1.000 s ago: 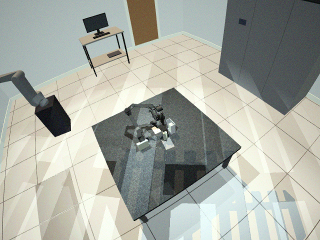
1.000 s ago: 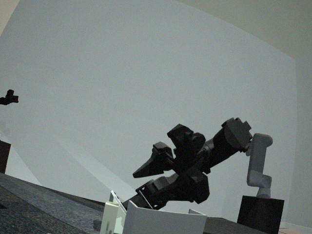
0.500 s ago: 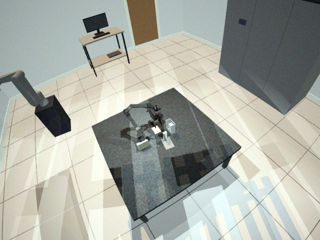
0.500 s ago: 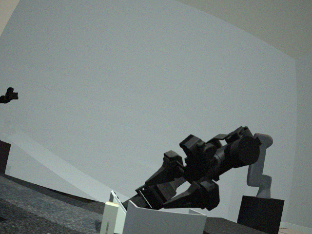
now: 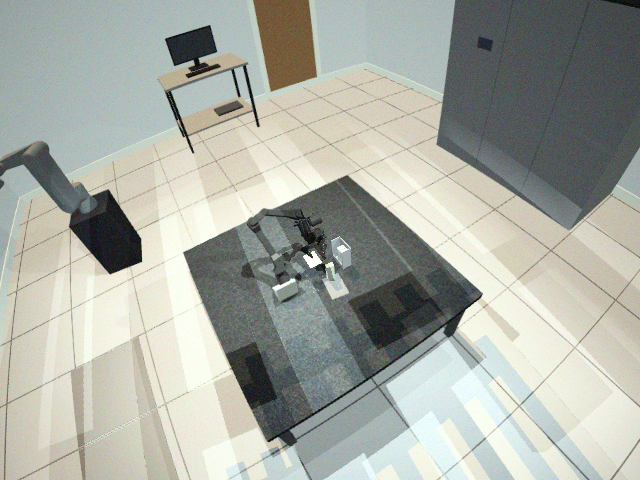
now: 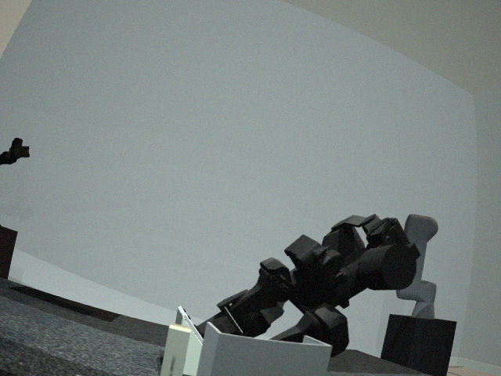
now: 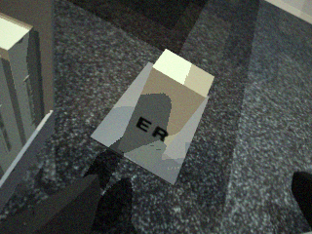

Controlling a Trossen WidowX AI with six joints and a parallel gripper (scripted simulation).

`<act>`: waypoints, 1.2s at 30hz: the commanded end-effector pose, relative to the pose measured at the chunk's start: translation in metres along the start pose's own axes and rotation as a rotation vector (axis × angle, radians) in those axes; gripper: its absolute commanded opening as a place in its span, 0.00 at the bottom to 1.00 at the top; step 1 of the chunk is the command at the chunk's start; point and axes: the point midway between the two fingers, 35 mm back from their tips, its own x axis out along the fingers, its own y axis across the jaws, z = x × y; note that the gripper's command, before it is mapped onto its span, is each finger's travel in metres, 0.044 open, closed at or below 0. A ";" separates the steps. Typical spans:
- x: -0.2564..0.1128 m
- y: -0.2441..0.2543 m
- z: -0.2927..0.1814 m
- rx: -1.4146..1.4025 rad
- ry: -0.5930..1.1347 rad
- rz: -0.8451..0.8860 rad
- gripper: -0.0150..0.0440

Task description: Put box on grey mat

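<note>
The box marked ER (image 5: 329,271) (image 6: 174,351) (image 7: 163,109) stands upright on the grey mat (image 5: 338,293) (image 7: 109,128), with its pale top up. Its printed side faces sideways, towards the wrist camera, and the black letters ER read clearly in the wrist view. The white bin (image 5: 346,257) (image 6: 263,356) (image 7: 30,148) stands beside the mat. Pale boxes (image 7: 15,33) stand in it; their codes cannot be read. My gripper (image 5: 317,253) (image 7: 194,181) is open and empty, low on the arm's side of the ER box, with a visible gap to it in the wrist view.
A pale upright block (image 5: 285,290) stands on the dark table (image 5: 320,356) near the arm's base. A flat white piece (image 5: 311,259) lies close to the gripper. The bin walls rise beside the mat. Another arm (image 5: 51,173) on a dark pedestal stands off the table.
</note>
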 end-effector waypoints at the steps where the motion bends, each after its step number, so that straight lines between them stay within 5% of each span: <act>1: 0.004 0.001 -0.005 -0.002 -0.002 -0.004 1.00; 36: 0.052 0.008 -0.025 -0.002 -0.001 -0.004 1.00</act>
